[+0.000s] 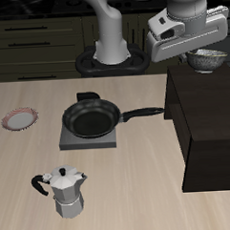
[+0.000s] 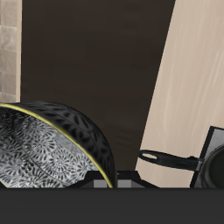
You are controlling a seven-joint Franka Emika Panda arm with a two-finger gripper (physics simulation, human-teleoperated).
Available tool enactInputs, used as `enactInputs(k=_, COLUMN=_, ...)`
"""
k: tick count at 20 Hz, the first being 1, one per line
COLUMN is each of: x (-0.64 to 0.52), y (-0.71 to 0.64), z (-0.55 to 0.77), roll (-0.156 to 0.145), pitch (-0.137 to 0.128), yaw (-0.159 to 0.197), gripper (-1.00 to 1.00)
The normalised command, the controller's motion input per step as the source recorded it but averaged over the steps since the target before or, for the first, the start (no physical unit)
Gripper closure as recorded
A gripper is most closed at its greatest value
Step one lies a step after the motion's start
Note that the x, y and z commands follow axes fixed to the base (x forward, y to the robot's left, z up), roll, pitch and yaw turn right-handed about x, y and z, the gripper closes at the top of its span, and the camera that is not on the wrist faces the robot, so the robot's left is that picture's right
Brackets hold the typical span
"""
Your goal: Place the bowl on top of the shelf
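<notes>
The bowl (image 1: pixel 209 59), grey-white speckled with a yellow rim, hangs under my gripper (image 1: pixel 201 51) just above the back part of the shelf's flat top. The shelf (image 1: pixel 208 117) is a large dark brown cabinet standing on the table. The gripper looks shut on the bowl's rim; its fingers are mostly hidden by the hand. In the wrist view the bowl (image 2: pixel 44 149) fills the near field, with the shelf's dark top (image 2: pixel 96 61) beneath it and the light table (image 2: pixel 192 79) beside that.
A black frying pan (image 1: pixel 91 117) sits on a square grey burner plate (image 1: pixel 89 138), its handle (image 1: pixel 145 112) pointing at the shelf. A moka pot (image 1: pixel 66 192) stands near the front edge. A pink-rimmed plate (image 1: pixel 20 119) lies farther off.
</notes>
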Motion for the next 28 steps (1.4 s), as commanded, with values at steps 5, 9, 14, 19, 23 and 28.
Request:
enactInputs(k=5, x=0.1, y=0.09, z=-0.01, roll=-0.015, pitch=-0.014, yaw=0.009, gripper=1.0)
enactInputs(k=9, x=0.21, y=0.08, z=-0.03, roll=-0.017, pitch=-0.001, yaw=0.001, gripper=1.0)
enactInputs(k=14, x=0.17, y=0.04, z=-0.17, roll=-0.001, pitch=0.037, yaw=-0.002, gripper=1.0)
enactInputs(k=19, x=0.06, y=0.08, z=-0.12, roll=0.01, pitch=0.023, yaw=0.003, gripper=1.0)
enactInputs(k=23, x=-0.03, y=0.08, z=-0.18, roll=0.03, pitch=0.036, yaw=0.019, gripper=1.0)
enactInputs(k=28, x=0.03, y=-0.04, z=-0.1, roll=0.002, pitch=0.015, yaw=0.013, gripper=1.0)
